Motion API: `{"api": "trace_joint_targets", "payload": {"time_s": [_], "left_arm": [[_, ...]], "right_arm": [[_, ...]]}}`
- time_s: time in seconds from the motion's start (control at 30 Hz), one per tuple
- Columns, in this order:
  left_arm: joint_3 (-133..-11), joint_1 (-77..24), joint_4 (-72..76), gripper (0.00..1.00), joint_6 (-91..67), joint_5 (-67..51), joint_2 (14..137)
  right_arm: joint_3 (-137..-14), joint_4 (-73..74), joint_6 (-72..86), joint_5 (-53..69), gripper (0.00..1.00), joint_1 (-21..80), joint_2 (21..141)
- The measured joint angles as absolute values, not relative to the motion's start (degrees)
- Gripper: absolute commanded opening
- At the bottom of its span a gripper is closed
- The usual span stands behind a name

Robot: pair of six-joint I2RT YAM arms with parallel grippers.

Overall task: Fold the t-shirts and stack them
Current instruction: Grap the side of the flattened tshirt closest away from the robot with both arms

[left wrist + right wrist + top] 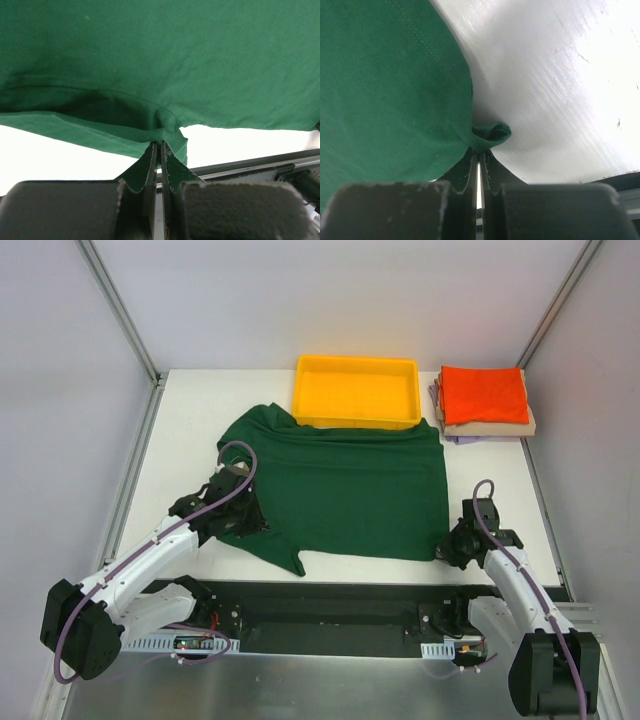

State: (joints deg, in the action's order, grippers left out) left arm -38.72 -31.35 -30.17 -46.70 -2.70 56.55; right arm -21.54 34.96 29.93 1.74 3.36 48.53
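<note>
The dark green t-shirt (345,490) lies spread just in front of the yellow tray (355,362). The folded stack (484,395), orange-red over tan and lavender, sits right of the tray. Only the right arm reaches low: the left gripper (160,150) pinches the shirt's hem, and the right gripper (479,155) clamps its corner.

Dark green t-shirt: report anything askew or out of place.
The large dark green cloth t-shirt lies crooked: one near flap trails to a point at the near side, and its far edge sits right against the yellow plastic tray. Nothing looks torn.
</note>
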Motion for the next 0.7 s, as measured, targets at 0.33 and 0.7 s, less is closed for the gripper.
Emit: {"api": "trace_joint_targets", "payload": {"time_s": [0.33, 0.7], "left_arm": [[-38.46, -30.65, -33.26, 0.0, -44.97, -3.66, 52.12], [-39.83, -30.65, -47.94, 0.0, -42.11, -16.97, 37.15]], "right_arm": [[-23.2, 38.11, 26.85, 1.78, 0.01, 3.36, 43.05], [-29.19, 53.71, 24.14, 3.79, 0.01, 3.36, 34.06]]}}
